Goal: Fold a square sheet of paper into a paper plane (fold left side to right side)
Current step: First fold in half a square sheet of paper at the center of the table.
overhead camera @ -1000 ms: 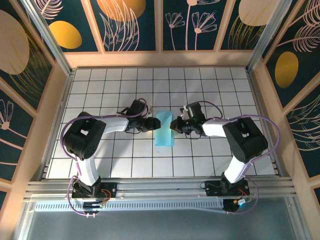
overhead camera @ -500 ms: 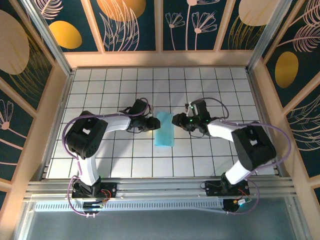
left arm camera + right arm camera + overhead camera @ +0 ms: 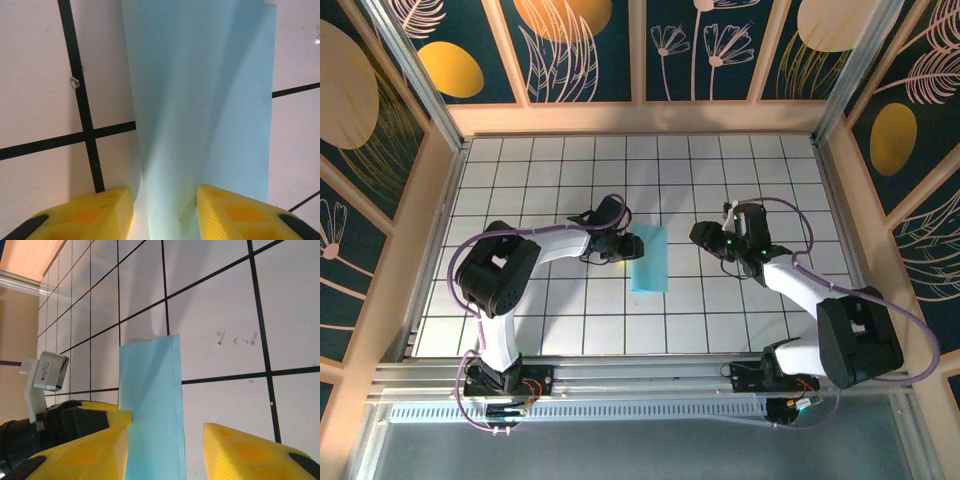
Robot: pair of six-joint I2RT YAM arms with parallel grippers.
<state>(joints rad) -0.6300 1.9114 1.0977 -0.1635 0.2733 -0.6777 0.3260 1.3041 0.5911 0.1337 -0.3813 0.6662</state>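
The square sheet of paper (image 3: 650, 258) lies folded in half as a tall light-cyan rectangle in the middle of the table. My left gripper (image 3: 625, 246) sits low at its left edge. In the left wrist view the paper's (image 3: 200, 100) rounded fold bulges up between the yellow fingers (image 3: 95, 212); the left gripper's (image 3: 162, 200) jaws stand apart, with a gap beside the left one. My right gripper (image 3: 706, 238) is open, about one tile to the right of the paper. In the right wrist view the paper (image 3: 150, 405) lies ahead of the open right gripper (image 3: 165, 432), apart from it.
The table is a white tiled grid (image 3: 560, 320) with wooden walls on three sides. The left arm's black wrist (image 3: 45, 435) shows beyond the paper in the right wrist view. Small specks (image 3: 235, 340) mark the tile to the right of the paper.
My right gripper has opened and drawn back to the right, away from the paper's right edge. The left gripper stayed at the left edge, nudging slightly right.
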